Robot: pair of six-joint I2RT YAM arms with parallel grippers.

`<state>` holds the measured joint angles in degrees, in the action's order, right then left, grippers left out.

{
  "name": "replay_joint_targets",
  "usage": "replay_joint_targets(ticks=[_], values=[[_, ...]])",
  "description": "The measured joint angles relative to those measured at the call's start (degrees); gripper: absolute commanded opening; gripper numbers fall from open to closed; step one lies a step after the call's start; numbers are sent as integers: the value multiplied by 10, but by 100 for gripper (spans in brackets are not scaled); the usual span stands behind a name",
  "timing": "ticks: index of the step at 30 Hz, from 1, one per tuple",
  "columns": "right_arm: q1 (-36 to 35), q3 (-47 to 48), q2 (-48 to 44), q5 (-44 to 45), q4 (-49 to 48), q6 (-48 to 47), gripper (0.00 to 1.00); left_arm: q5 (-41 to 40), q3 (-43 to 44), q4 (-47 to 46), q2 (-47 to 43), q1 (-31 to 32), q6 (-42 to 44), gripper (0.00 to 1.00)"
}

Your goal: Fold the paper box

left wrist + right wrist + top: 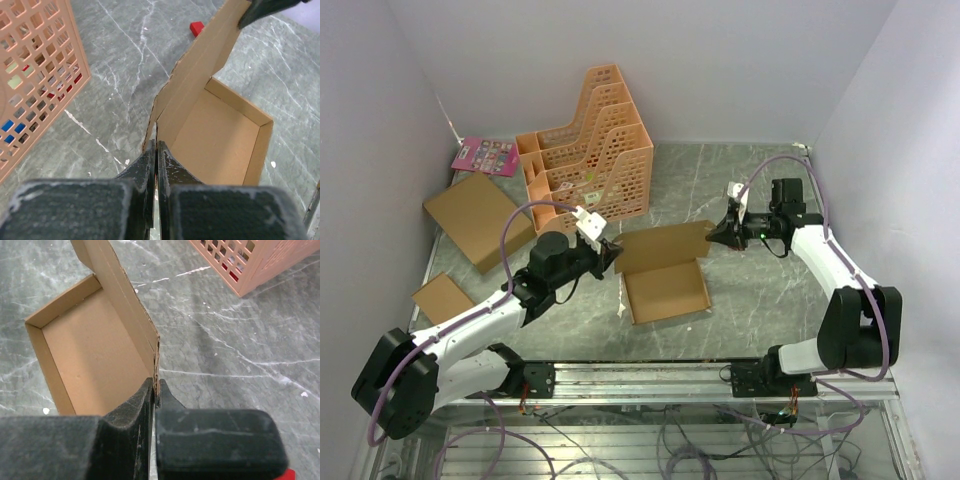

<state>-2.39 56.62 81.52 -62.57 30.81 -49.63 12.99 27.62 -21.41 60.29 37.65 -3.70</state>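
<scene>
The grey marbled counter fills the overhead view. An orange slotted file rack stands at upper centre and a larger flat cardboard sheet lies at the left. The paper box sits at the middle of the frame, between the two arms. Its shallow tray is open upward, and its lid panel is raised off the tray's far wall.

The lid's long axis runs left to right across the frame, and each end of it meets an arm. The left pincer is at the left end and the right pincer at the right end, so neither arm is nearer than the other. The tray lies toward the lower edge of the frame from both pincers. I judge that the coming move depends on this: the lid would have to swing down that way about the crease along the tray's far wall, with both ends moving together.

In the left wrist view the left pincer is nipped tight, with only the thin edge of the lid's corner between its fingers. In the right wrist view the right pincer is equally narrow, pinching the opposite corner of the lid with the tray interior to its left.
</scene>
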Motion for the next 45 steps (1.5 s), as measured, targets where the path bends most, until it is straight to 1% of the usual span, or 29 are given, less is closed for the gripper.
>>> replay_joint_targets(ticks=[2,5,9,14,19,24,29,35,41,45], values=[[-4,-18,-16,11,-39,44,0,-12,2,-3,0,0,-10,7],[-29,-58,-54,59,-129,137,0,-50,5,-12,3,1,-28,7],[-78,-86,-78,164,-239,257,0,-127,17,-37,24,5,-43,7],[-113,-114,-77,284,-342,367,0,-206,23,-90,71,29,-45,7],[-155,-143,-70,413,-412,468,0,-261,28,-149,127,41,-43,7],[-191,-143,-42,523,-438,547,0,-312,31,-189,165,57,-42,7],[-216,-155,-42,585,-455,589,0,-374,31,-223,184,82,-41,7],[-242,-165,-43,637,-498,596,0,-426,39,-268,214,89,-17,7],[-263,-178,-23,705,-574,580,0,-452,67,-332,270,88,9,7],[-268,-203,-10,722,-598,580,0,-452,65,-353,299,88,7,7]])
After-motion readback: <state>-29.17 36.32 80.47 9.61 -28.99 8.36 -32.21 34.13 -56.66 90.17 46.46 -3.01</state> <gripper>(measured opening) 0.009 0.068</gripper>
